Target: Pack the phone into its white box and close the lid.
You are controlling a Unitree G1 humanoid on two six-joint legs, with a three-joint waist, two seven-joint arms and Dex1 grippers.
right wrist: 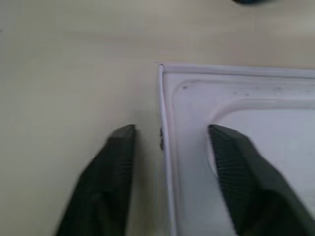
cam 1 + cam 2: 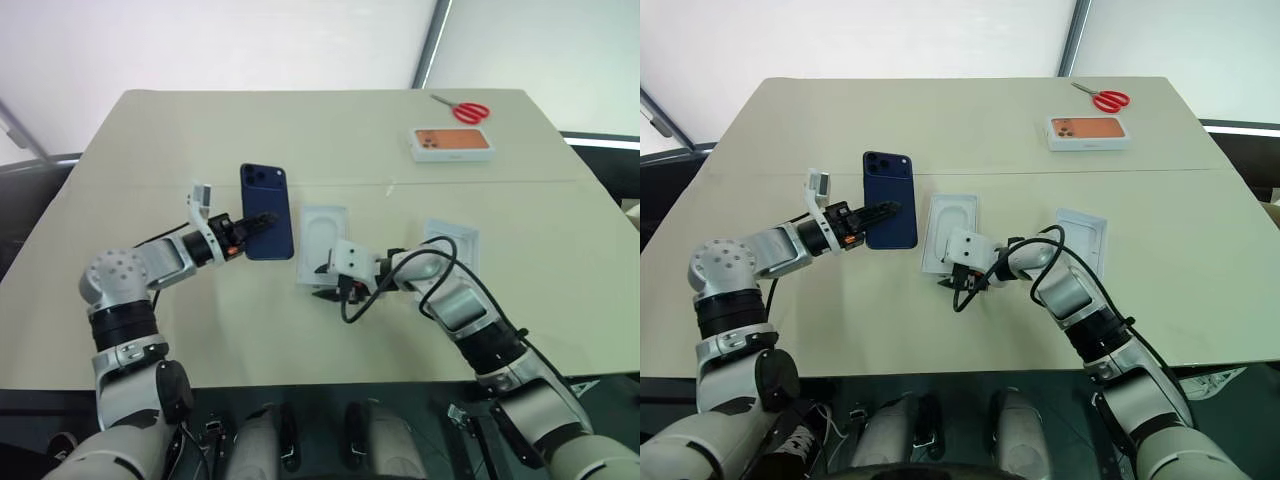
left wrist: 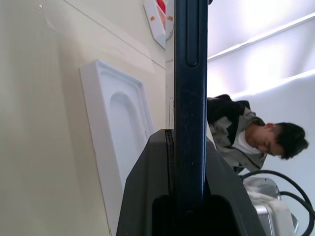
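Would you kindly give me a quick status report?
Left gripper shut on phone, lifted. Right gripper open, straddling white tray's edge. Nothing blocking.

2 head eyes overhead, 2 wrists close

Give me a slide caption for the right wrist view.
Right hand open, fingers straddling the near edge of the white box on the table.

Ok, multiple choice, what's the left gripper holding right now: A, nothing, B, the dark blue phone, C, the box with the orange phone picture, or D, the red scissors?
B: the left gripper is shut on the phone, and the left wrist view shows its fingers clamping the phone's thin edge.
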